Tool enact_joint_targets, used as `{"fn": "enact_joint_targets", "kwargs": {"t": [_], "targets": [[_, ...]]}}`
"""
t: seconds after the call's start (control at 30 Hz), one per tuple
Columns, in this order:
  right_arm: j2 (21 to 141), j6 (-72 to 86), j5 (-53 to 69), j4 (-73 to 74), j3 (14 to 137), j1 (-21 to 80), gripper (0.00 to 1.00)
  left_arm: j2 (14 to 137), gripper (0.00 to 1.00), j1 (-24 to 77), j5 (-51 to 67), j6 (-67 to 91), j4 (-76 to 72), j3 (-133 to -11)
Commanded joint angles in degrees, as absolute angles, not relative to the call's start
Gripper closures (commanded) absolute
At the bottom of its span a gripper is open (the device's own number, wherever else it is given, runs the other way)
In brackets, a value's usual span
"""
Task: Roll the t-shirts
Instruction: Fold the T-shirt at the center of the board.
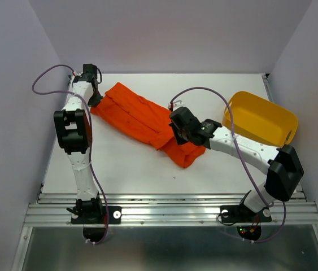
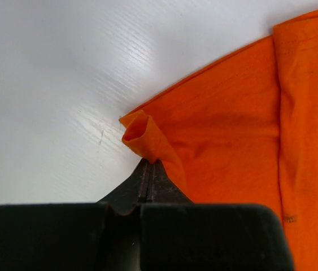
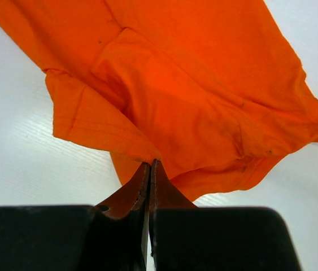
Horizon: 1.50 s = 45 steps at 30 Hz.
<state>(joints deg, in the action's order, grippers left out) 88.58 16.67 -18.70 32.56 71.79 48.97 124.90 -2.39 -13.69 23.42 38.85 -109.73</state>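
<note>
Nearest to us, the wrist views are about a quarter filled by the dark gripper bodies, which hide the table beneath them. The left gripper (image 2: pixel 149 165) has its fingers pressed flat together, and a hem corner of the t-shirt (image 2: pixel 232 113) curls into a small loop right at the tips. The pinch itself is covered by that fold, but the cloth rises to the tips, so we take it as clamped on the fabric. The right gripper (image 3: pixel 151 164) is likewise closed to a thin line, with layered orange cloth (image 3: pixel 192 84) gathered and lifting into its tips. How many layers it holds we cannot tell. From above, the t-shirt (image 1: pixel 136 116) lies on the white table (image 1: pixel 130 169) as a long folded band that runs diagonally from far left to the middle. The left gripper (image 1: pixel 95 99) is at its far-left end, and the right gripper (image 1: pixel 177 132) is at its nearer right end. The right arm covers part of that end, so the shirt's edge there is hard to make out. Farther right stands the yellow tub (image 1: pixel 260 121), well apart from the shirt, and its inside shows only its own yellow walls. A purple cable (image 1: pixel 226 113) crosses its left rim, and one handle slot is visible at its right end.
</note>
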Motion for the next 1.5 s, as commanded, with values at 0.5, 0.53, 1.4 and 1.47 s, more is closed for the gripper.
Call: {"fn": "enact_joint_targets", "kwargs": {"t": [0.5, 0.53, 1.4, 1.47], "targets": [[91.1, 11.9, -16.4, 29.4, 74.1, 40.8, 0.99, 131.6, 1.0, -1.0, -14.0, 23.1, 41.7, -122.7], [91.3, 11.9, -16.1, 29.2, 74.2, 40.1, 0.99, 131.9, 1.0, -0.8, -14.0, 23.0, 41.7, -123.2], [100.7, 10.6, -12.3, 27.1, 79.1, 32.2, 0.99, 128.3, 0.21, 1.9, -17.0, 21.2, 41.0, -128.0], [101.2, 10.6, -12.0, 27.0, 78.8, 31.6, 0.99, 126.0, 0.24, 1.9, -18.3, 21.2, 39.9, -123.1]]}}
